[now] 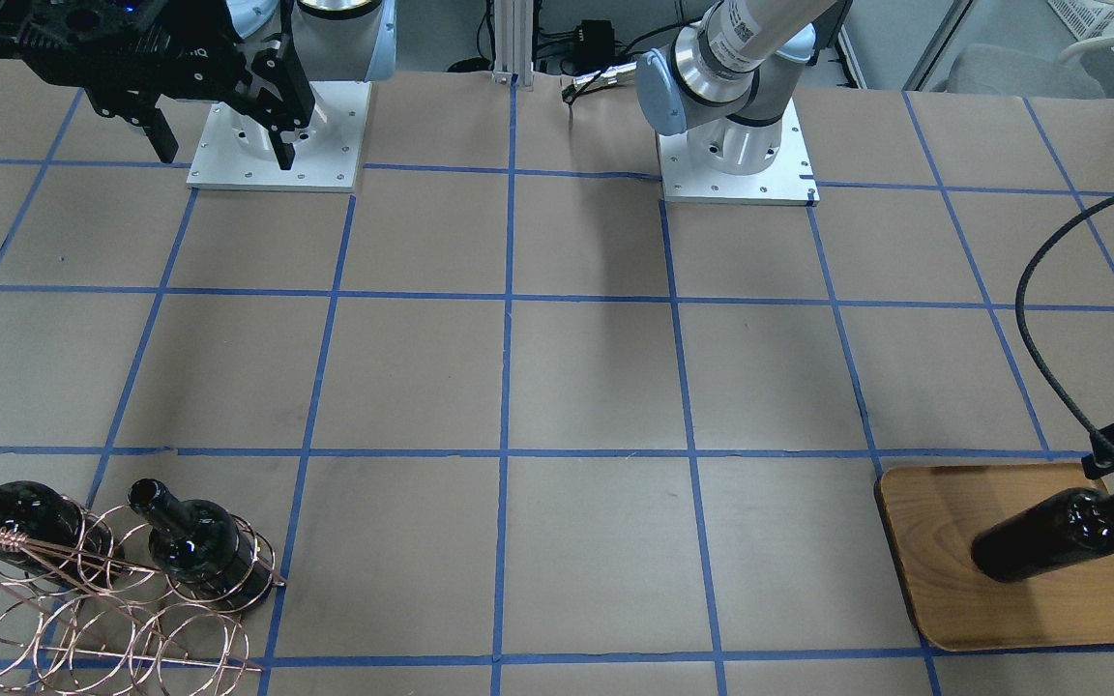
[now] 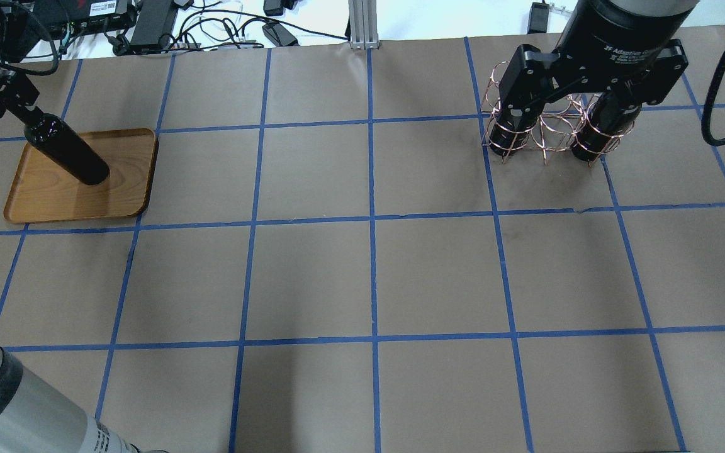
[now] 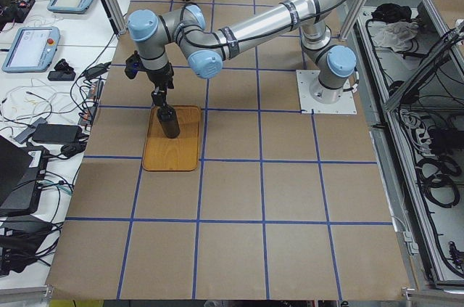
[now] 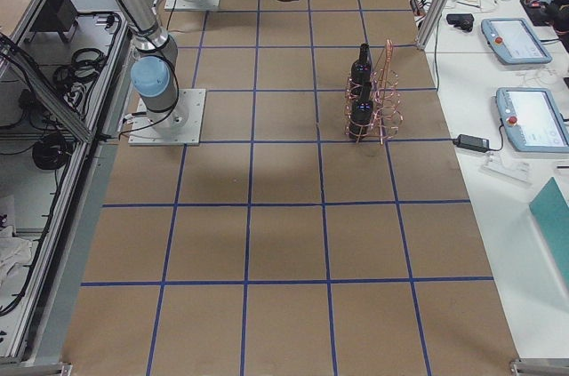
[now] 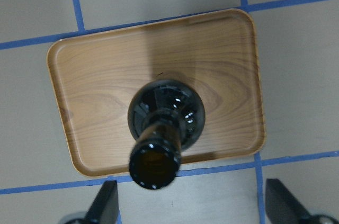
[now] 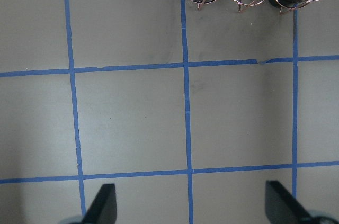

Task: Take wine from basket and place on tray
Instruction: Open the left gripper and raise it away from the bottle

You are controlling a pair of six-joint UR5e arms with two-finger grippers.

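Observation:
One wine bottle (image 5: 167,110) stands upright on the wooden tray (image 5: 95,75); it also shows in the overhead view (image 2: 70,154) and the front view (image 1: 1050,536). My left gripper (image 5: 192,195) is open, its fingers wide on either side of the bottle's neck and not touching it. Two more bottles (image 1: 194,546) (image 1: 6,512) sit in the copper wire basket (image 1: 83,619). My right gripper (image 1: 221,140) is open and empty, held high; in the overhead view (image 2: 564,104) it overlaps the basket (image 2: 545,126).
Brown paper with a blue tape grid covers the table (image 2: 369,277). The tray (image 2: 117,182) is at the far left and the basket at the far right. A black cable (image 1: 1040,319) loops above the tray. The arm bases (image 1: 736,145) stand at the robot's edge.

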